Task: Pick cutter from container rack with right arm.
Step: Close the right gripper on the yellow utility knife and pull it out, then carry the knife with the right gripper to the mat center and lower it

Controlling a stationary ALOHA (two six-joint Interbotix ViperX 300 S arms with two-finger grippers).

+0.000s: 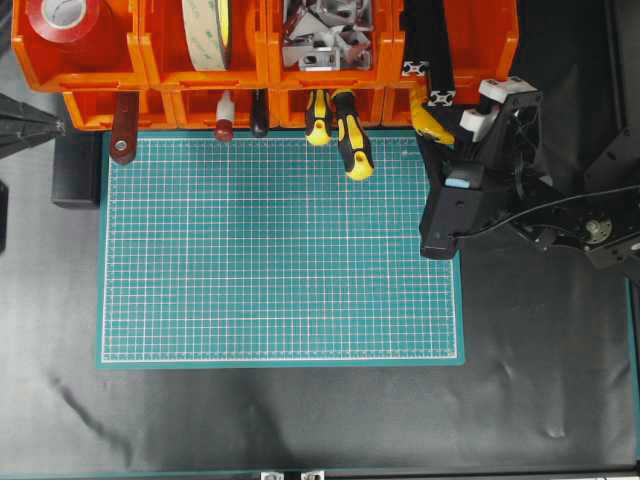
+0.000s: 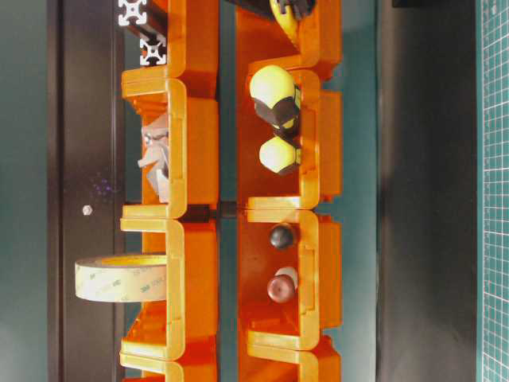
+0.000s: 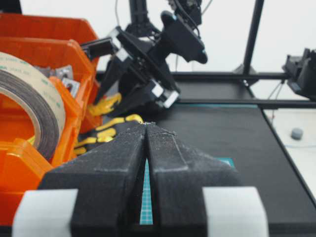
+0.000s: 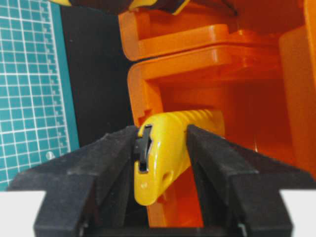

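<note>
The yellow cutter [image 4: 163, 153] sticks out of the right-hand lower bin of the orange container rack [image 4: 143, 94]. My right gripper [image 4: 162, 129] has one black finger against each side of the cutter's near end, so it is shut on it. From overhead the cutter [image 1: 432, 122] shows at the rack's [image 1: 150, 75] front edge, with the right gripper [image 1: 447, 120] reaching in from the right. My left gripper [image 3: 146, 124] is shut with nothing in it and sits at the left edge of the overhead view [image 1: 30, 125].
The green cutting mat [image 1: 280, 250] lies in front of the rack. Yellow-and-black screwdrivers [image 1: 350, 140] and a red-handled tool [image 1: 123, 130] poke out of neighbouring lower bins. Upper bins hold tape rolls [image 1: 205, 35], metal brackets [image 1: 320, 35] and black aluminium profile [image 1: 430, 50].
</note>
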